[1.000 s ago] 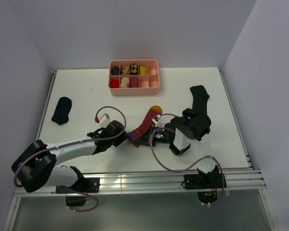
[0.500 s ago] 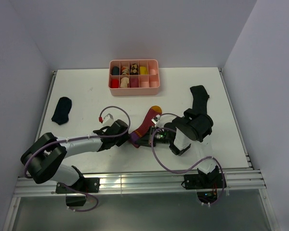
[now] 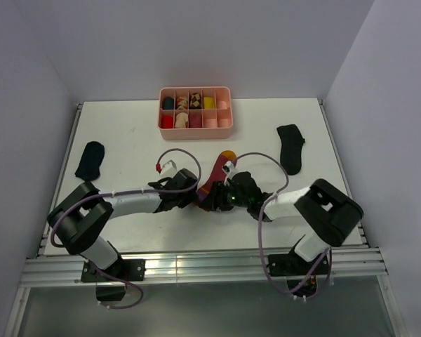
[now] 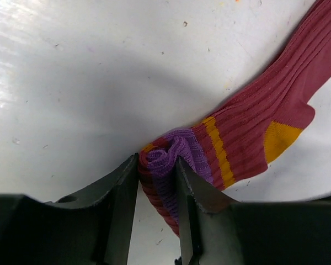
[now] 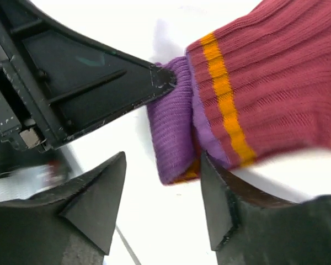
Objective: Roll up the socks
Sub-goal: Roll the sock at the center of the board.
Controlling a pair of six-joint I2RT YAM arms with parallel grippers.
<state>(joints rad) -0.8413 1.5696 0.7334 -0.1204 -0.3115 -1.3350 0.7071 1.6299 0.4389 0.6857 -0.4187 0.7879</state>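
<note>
One striped sock [image 3: 216, 175] lies at the middle of the white table [image 3: 126, 133], its bunched purple cuff [image 4: 171, 150] clamped in the left gripper [image 4: 157, 163], the right gripper [image 5: 163, 165] astride it with fingers apart; soft, light ribbed knit would likely unroll, so grip the rolled end itself.

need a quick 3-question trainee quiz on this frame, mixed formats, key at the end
1. True or false: the left gripper is shut on the bunched purple end of the striped sock.
2. The right gripper is: A) shut on the orange heel patch; B) open, with the purple end between its fingers; C) shut on nothing, well away from the sock.
3. Fill in: the left black sock and the right black sock both lie ___ (rolled / unrolled).

Key: 1 true; 2 B; 3 unrolled.
</note>
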